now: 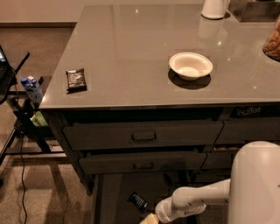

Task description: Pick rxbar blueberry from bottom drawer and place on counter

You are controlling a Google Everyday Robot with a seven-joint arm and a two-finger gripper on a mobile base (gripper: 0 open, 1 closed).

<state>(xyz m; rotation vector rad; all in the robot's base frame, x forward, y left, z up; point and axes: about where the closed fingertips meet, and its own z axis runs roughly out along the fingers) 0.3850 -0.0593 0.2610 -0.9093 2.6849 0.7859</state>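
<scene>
The rxbar blueberry (138, 201), a small dark bar with white lettering, lies tilted on the floor of the open bottom drawer (114, 192). My white arm reaches in from the lower right. The gripper (148, 218) is at the bottom edge of the camera view, just right of and below the bar, and mostly cut off by the frame. The glossy grey counter (131, 43) spreads above the drawers.
A black-wrapped bar (76, 79) lies near the counter's left front edge. A white bowl (190, 65) sits mid-right, with a white container (214, 8) and a jar (273, 41) further back. Two shallower drawers (144, 135) stand slightly open. A bottle (33, 88) sits on a stand at left.
</scene>
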